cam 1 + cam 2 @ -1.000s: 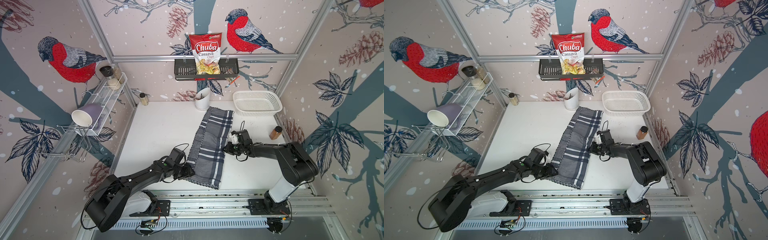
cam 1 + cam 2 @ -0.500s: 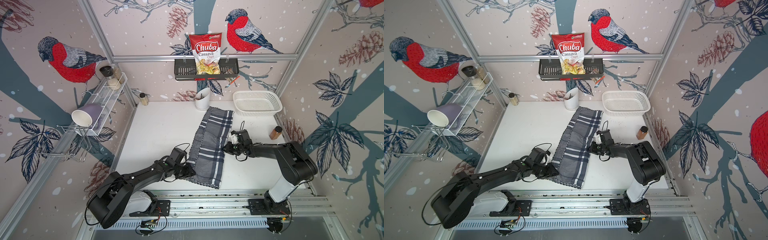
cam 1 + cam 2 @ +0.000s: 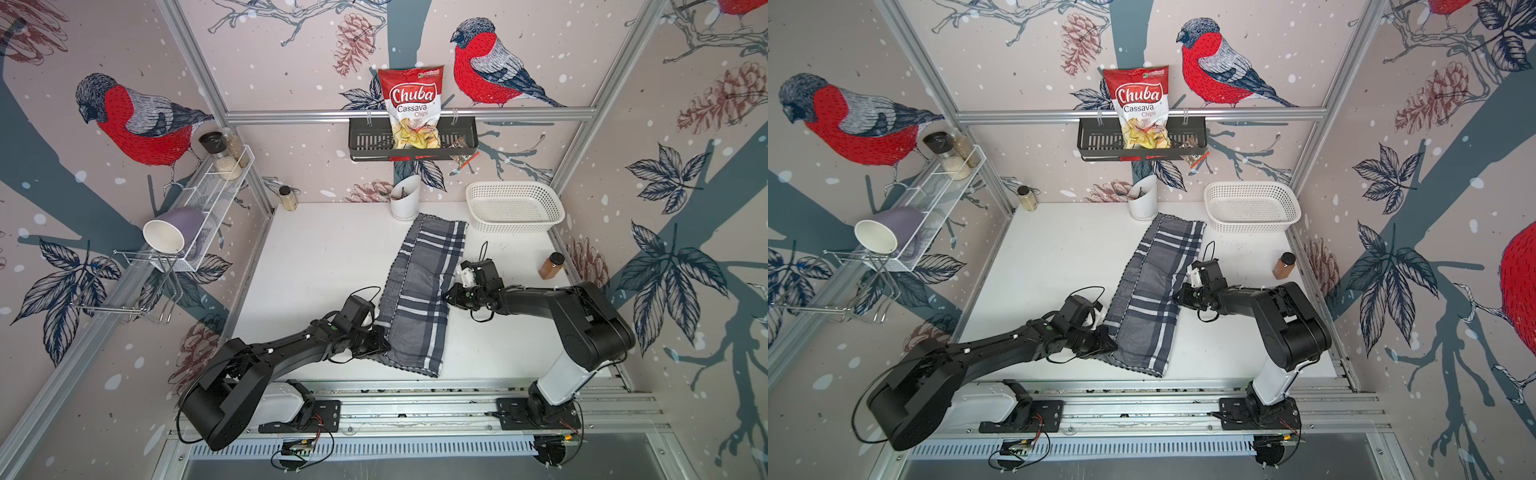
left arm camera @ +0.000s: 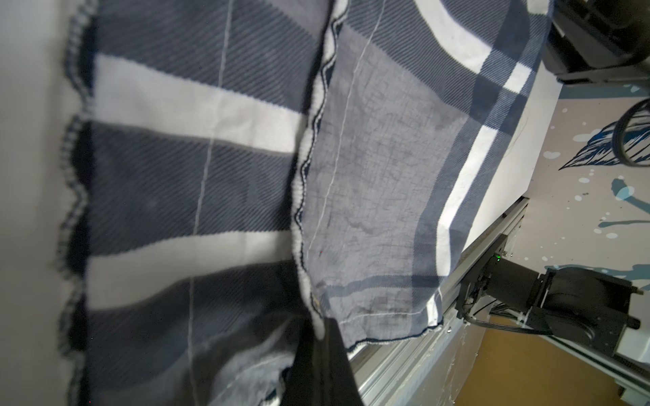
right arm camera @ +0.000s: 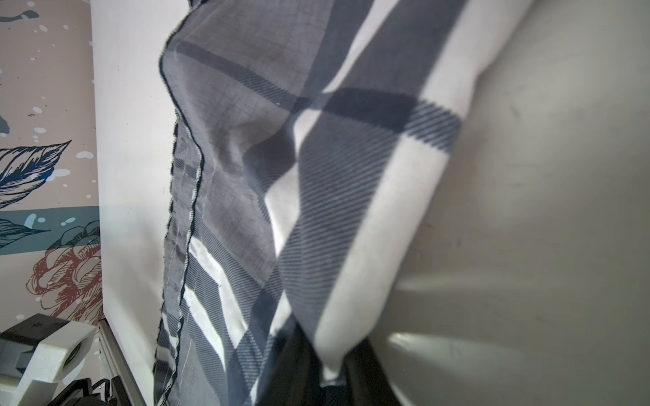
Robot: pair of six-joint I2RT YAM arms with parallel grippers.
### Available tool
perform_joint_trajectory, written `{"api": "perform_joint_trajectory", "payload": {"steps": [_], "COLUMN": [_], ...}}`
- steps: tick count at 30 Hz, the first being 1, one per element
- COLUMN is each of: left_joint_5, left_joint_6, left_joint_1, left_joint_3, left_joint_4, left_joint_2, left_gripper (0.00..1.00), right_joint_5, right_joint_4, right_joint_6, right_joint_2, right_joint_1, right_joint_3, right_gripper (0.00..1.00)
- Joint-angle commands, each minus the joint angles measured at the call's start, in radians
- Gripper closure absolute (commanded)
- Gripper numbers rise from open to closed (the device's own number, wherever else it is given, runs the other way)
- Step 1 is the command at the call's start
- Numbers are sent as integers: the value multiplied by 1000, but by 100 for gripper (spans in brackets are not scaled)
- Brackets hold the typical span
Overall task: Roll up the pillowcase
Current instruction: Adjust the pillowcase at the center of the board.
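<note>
The pillowcase [image 3: 419,291] runs near-to-far; left gripper [image 3: 384,347] clamps its near corner, right gripper [image 3: 449,296] unclear.

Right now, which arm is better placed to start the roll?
Left, probably: the left claw grips the pillowcase at its near corner, where rolling could begin; the right claw sits midway along one side.

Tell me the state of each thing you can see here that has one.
pillowcase: folded into a long strip, lying flat, not rolled.
left gripper: shut on the pillowcase's near corner.
right gripper: at the pillowcase's side edge, grip unclear.
white basket: upright, empty.
purple mug: on its side.
brown jar: upright, capped.
</note>
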Motion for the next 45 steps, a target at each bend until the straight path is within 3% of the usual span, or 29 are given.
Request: {"api": "perform_joint_trajectory", "payload": {"steps": [1,4,8,10,15,16,24,30,40,45], "left_joint_5": [-27,-51,-61,-68,-122,-136,-199,-221,-307,-340], "left_joint_6": [-2,-15,-19,-18,-26,-27,-15,4,-4,-30], "left_joint_1": [1,1,3,2,3,5,26,38,94,101], "left_joint_3": [19,22,42,56,81,81,86,123,102,65], "left_joint_4": [-15,-39,-82,-114,-203,-215,-271,-312,-446,-418], "left_joint_2": [-34,-90,-147,-173,-271,-291,-362,-355,-414,-404], "left_gripper": [100,100,100,100,100,100,100,100,100,100], "right_joint_5": [168,245,359,371,302,293,300,291,312,312], "right_joint_4": [-273,-333,-434,-437,-422,-421,-494,-514,-518,-524], "right_joint_6": [3,4,-25,-62,-151,-170,-266,-283,-267,-265], "right_joint_2": [-54,-152,-223,-235,-155,-125,212,348,451,466], "right_joint_1": [-3,-3,-5,1,20,28,34,27,3,2], "right_joint_3": [-17,-14,45,82,237,274,582,698,736,746], "right_gripper": [42,30,29,41,98,100,100,100,100,100]}}
